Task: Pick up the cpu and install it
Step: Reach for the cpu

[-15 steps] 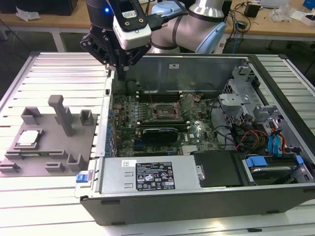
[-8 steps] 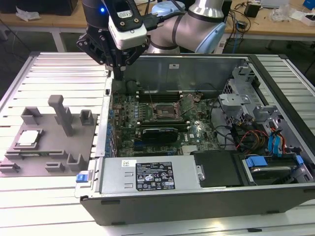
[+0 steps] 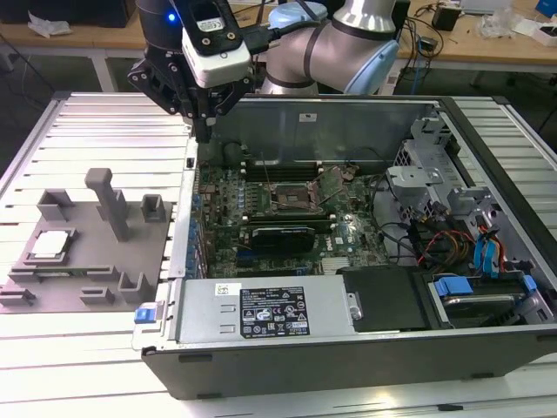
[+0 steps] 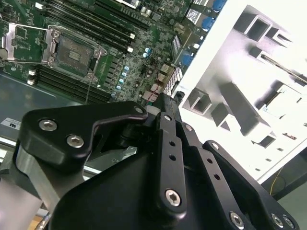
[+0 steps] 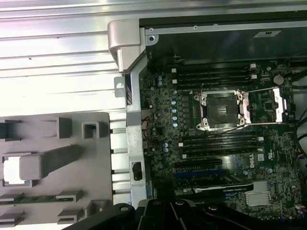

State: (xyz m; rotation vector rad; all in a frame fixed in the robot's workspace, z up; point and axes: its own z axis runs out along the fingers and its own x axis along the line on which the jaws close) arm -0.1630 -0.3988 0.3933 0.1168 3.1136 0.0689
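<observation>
One gripper [image 3: 204,131], jaws together, empty, hovering over case wall [image 3: 185,228], well apart from cpu [image 3: 50,245]. cpu flat in grey fixture tray [image 3: 87,292] outside case.

Risks:
- tilted grasp lets thin cpu slip
- tall post [image 3: 110,202] near cpu may snag gripper
- skewed seating could damage open socket [image 3: 290,198]

Case wall stands between tray and socket. Memory slots [image 5: 216,142] flank socket.
</observation>
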